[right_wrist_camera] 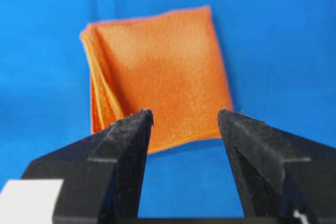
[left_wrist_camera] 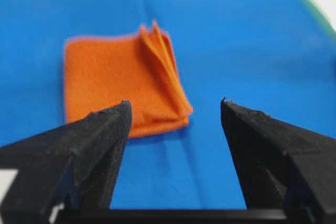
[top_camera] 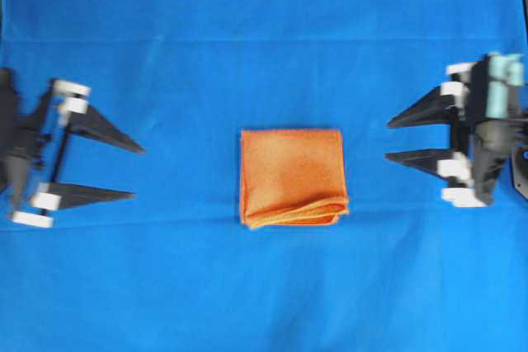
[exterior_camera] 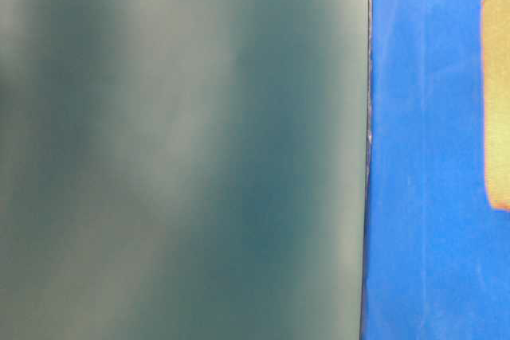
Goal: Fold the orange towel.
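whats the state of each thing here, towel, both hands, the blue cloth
orange towel: folded into a small layered square, lying flat, layered edges showing along one side, nothing touching it
left hand: open, empty, off to the side of the towel
right hand: open, empty, off to the other side of the towel
blue cloth: spread flat under everything

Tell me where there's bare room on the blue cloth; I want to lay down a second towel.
Bare blue cloth runs wide above the folded orange towel and below it. Narrower strips lie between the towel and the open left gripper and the open right gripper. Nothing is crowded; only the side edges hold arms.
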